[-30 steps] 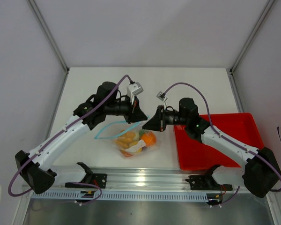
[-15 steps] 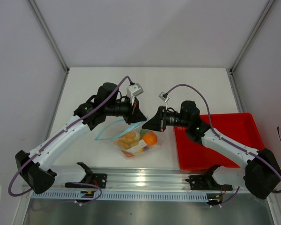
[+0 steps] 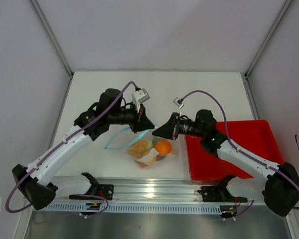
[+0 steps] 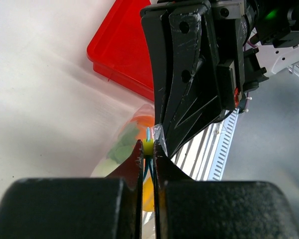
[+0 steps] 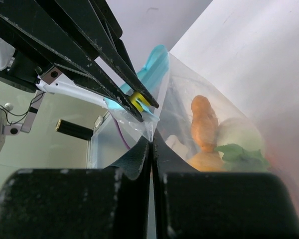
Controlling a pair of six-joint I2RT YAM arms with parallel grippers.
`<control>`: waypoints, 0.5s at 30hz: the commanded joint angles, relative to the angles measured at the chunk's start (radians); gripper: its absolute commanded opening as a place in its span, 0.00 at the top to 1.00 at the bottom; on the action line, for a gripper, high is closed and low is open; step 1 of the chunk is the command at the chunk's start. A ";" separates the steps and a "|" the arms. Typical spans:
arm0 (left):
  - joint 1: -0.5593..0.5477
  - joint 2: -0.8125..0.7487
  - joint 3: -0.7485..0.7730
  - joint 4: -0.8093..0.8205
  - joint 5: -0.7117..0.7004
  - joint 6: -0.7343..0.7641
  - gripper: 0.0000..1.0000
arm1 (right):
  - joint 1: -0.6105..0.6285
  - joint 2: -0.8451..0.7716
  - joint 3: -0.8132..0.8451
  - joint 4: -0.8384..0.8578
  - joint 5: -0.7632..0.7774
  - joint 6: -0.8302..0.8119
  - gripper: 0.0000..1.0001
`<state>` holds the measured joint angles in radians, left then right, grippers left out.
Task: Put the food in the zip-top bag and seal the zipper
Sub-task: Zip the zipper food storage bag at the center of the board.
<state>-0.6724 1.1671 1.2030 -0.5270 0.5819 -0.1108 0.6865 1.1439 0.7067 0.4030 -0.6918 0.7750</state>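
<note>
Clear floppy zip-top bag (image 3: 150, 152) lies near-centre on the white table (image 3: 199, 94). An orange round fruit (image 3: 163, 147), yellow pieces (image 3: 138, 147) and a white piece (image 3: 150, 158) are inside. Red rectangular tray (image 3: 239, 149) is just to the right, no food visible in it. Just beyond the bag, the left gripper (image 4: 148, 149) pinches the light-blue zipper strip (image 5: 152, 67) at a yellow slider (image 5: 137, 99). The right gripper (image 5: 152, 139) is pressed together on the bag film right beside it. Judged step: sealing. The right gripper should anchor the corner. The left should draw the slider left along the strip, keeping it taut, straight and low so the bag mouth doesn't buckle.
</note>
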 commanded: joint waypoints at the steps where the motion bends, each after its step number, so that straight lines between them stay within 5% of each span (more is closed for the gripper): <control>1: -0.006 -0.040 -0.017 -0.031 0.001 0.025 0.99 | 0.002 -0.047 -0.006 0.082 0.054 0.026 1.00; 15: -0.003 -0.069 -0.049 -0.030 0.012 0.014 0.99 | 0.002 -0.067 -0.055 0.134 0.094 0.072 1.00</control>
<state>-0.6724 1.1328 1.1576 -0.5266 0.5823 -0.1116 0.6930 1.1103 0.6521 0.4541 -0.6426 0.8352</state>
